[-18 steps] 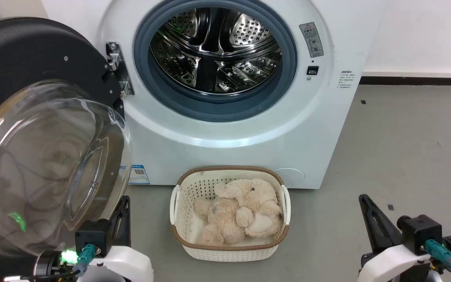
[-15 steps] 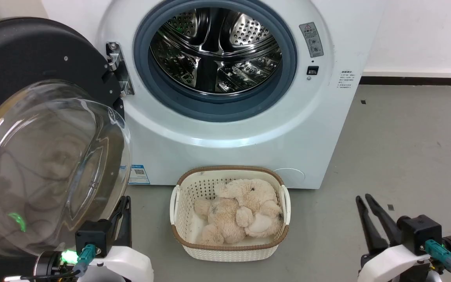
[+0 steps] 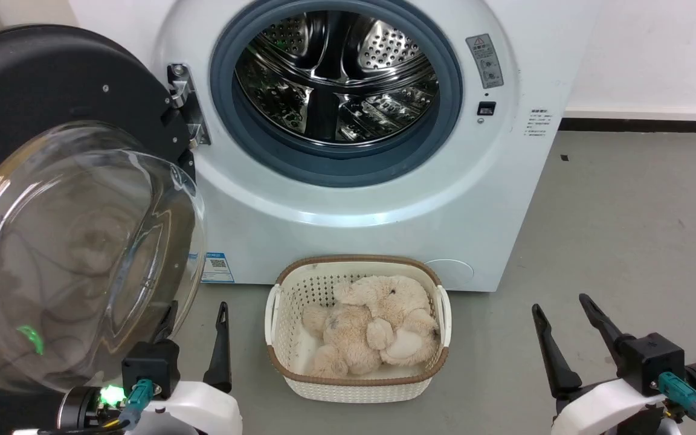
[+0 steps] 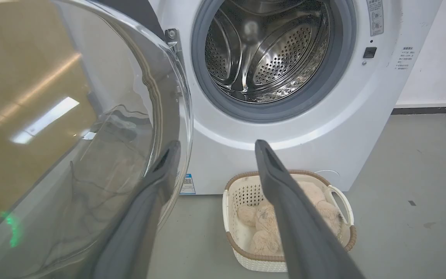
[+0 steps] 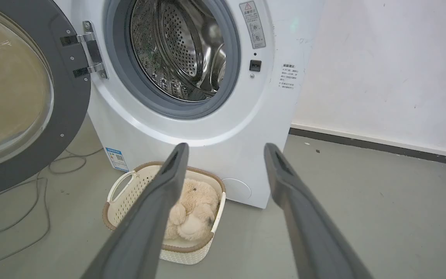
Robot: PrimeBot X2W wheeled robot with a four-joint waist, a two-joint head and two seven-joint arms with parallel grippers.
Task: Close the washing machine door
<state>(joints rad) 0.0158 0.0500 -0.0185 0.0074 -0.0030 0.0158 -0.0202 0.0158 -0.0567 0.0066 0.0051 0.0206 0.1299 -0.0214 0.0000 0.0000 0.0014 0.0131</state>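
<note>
1. Fingers (image 3: 221,350) of the left gripper (image 3: 197,309) at the near left are spread and empty; one lies just beside the clear bulging glass bowl (image 3: 76,254) of the large round black washing machine door (image 3: 52,72).
2. Right gripper (image 3: 559,303), at the near right, is likewise spread, holding nothing, well apart from everything.
3. That door stands swung wide open to the left on its metal hinge (image 3: 186,103), away from the big white front-loading washing machine (image 3: 384,229).
4. Just before the washer, a small white laundry basket (image 3: 357,386) holding a beige plush toy (image 3: 372,326) sits on the grey floor (image 3: 626,241).
5. Likely risks: a finger pushing the slick curved glass may slide off, and a weak push may leave the door unlatched.
</note>
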